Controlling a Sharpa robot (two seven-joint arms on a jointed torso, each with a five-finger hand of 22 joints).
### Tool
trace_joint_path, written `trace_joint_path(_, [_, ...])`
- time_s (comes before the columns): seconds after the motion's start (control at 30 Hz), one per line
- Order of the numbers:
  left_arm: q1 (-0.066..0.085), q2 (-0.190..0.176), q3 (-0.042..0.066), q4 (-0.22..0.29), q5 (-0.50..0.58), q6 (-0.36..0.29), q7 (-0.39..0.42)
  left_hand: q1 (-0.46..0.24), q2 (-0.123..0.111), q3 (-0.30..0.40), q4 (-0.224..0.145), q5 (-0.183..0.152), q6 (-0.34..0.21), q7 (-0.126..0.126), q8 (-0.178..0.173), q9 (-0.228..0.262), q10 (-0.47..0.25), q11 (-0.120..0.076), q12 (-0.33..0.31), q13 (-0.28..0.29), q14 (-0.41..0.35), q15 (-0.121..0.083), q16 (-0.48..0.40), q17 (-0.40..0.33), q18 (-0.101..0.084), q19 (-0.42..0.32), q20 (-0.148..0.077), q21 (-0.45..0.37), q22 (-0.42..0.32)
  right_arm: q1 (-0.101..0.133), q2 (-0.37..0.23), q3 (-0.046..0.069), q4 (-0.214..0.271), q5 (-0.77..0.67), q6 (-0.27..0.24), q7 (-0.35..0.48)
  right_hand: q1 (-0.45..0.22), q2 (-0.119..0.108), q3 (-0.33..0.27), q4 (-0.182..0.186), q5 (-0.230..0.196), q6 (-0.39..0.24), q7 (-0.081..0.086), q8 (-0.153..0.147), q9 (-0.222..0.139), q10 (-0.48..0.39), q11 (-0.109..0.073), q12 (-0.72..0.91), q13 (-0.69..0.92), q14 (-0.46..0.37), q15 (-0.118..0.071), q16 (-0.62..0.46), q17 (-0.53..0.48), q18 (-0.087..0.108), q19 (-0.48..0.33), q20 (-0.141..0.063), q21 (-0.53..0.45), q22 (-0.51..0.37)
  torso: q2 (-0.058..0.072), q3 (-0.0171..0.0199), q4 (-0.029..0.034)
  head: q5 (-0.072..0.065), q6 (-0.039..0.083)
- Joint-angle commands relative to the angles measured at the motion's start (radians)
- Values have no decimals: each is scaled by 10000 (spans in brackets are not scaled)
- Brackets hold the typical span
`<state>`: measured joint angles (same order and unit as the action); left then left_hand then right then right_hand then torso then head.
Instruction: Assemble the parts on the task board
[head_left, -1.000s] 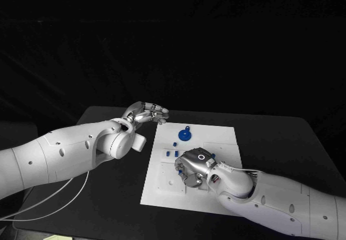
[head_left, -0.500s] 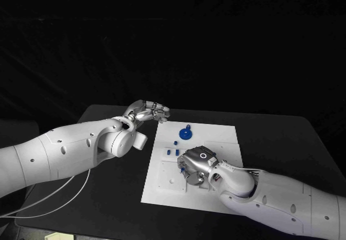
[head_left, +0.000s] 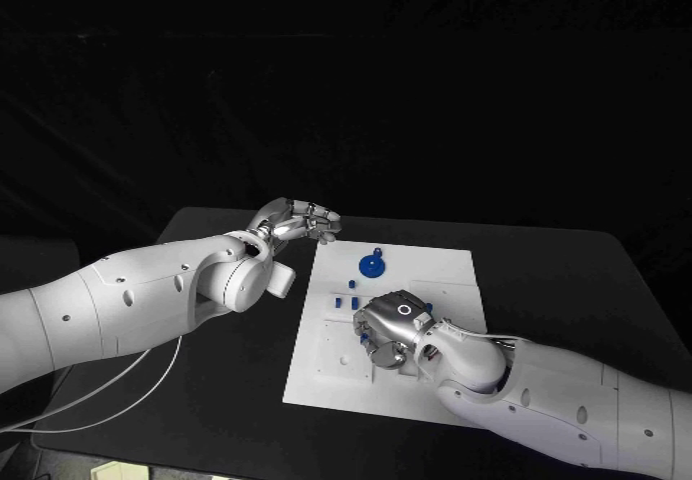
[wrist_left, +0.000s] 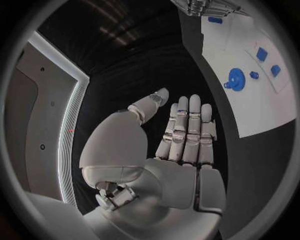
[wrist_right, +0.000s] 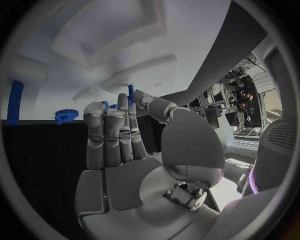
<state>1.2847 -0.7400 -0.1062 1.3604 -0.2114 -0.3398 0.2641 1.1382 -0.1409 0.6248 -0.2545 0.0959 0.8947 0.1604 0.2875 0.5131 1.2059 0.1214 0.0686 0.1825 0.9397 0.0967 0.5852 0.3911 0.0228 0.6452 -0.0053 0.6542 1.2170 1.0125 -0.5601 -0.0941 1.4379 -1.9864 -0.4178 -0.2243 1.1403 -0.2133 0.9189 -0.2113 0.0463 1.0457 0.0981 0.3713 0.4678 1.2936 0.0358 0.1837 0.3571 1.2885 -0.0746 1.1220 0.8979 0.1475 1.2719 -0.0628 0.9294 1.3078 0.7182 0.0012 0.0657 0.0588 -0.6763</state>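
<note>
White task board (head_left: 433, 275) — right hand (head_left: 387, 330) over it, grip unclear.

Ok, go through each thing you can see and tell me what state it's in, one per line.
Left robot hand: part open, fingers partly curled, holding nothing, off the board's edge.
Right robot hand: over the board, a blue part pinched at its fingertips.
Task board: flat on the table.
Blue gear: resting on the board.

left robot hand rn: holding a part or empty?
Empty. The left wrist view shows the left robot hand with fingers partly curled and nothing against the palm; it sits off the task board, over the black table.
</note>
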Motion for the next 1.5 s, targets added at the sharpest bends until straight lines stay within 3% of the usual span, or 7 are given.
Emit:
trace_joint_path(0.03, [14,24,7,16,58,29,105,-36,62,-36,15,-9,-67,-27,38,-10,-60,-13,41,-15,34,31,-49,12,207,26,48,-35,10,-8,20,-15,0,-111,184,11,61,-2,47,4,69,70,33,33,14,69,-31,-15,6,30,-41,-62,-13,1143,10,-31,0,102,-5,-8,3,7,-20])
trace_joint_path(0.83, [14,20,7,21,58,63,89,-46,60,-40,29,-13,-79,-25,38,-16,-65,-9,37,-19,35,36,-87,38,207,25,53,-49,16,-8,105,-81,-49,-242,657,-164,51,6,42,-1,71,63,37,24,15,66,-28,-33,5,31,-38,-73,-20,1143,11,-32,-9,101,-7,1,-3,25,-62])
trace_joint_path(1.17, [14,43,7,20,58,76,73,-48,63,-40,33,-14,-79,-25,39,-17,-66,-9,36,-20,37,37,-95,44,207,25,53,-52,18,-10,291,-290,-258,-127,636,-119,12,-13,32,6,105,26,53,-6,7,25,-10,-80,-6,20,-22,-94,-32,1143,-3,-22,-29,99,-6,-4,9,18,-79])
trace_joint_path(1.23, [14,35,7,24,58,92,61,-48,63,-40,33,-14,-79,-25,39,-17,-66,-9,36,-20,37,37,-96,45,207,25,53,-53,18,-10,282,-298,-285,-10,555,-99,-46,-118,13,23,195,-94,103,-82,-23,-103,34,-173,-42,12,20,-108,-41,1143,-13,-8,-45,98,-7,-4,9,20,-85])
trace_joint_path(1.3, [14,27,7,27,58,104,56,-50,63,-42,35,-16,-80,-24,39,-17,-66,-9,36,-20,37,37,-100,48,207,25,54,-54,19,-10,256,-300,-301,112,457,-48,-190,-381,-107,79,411,-411,240,-269,-99,-418,160,-383,-131,19,138,-112,-48,1143,-2,7,-60,96,-12,-5,-3,34,-90])
trace_joint_path(1.4, [14,24,7,32,58,102,51,-52,61,-43,37,-19,-82,-23,39,-18,-69,-8,35,-21,36,38,-106,52,207,24,55,-56,20,-9,227,-300,-321,236,366,-18,-279,-724,-226,232,281,-750,397,-462,-183,-764,305,-616,-240,30,275,-117,-60,1143,26,7,-96,78,-15,-10,-10,33,-94])
trace_joint_path(1.5, [15,18,7,29,58,105,46,-55,59,-45,40,-21,-84,-22,39,-19,-70,-7,34,-22,36,39,-113,56,207,23,56,-59,21,-9,168,-301,-277,308,234,13,-324,-822,-478,241,219,-1001,508,-591,-250,-1016,408,-796,-345,33,385,-111,-68,1143,32,-6,-139,68,-13,-8,-8,36,-91])
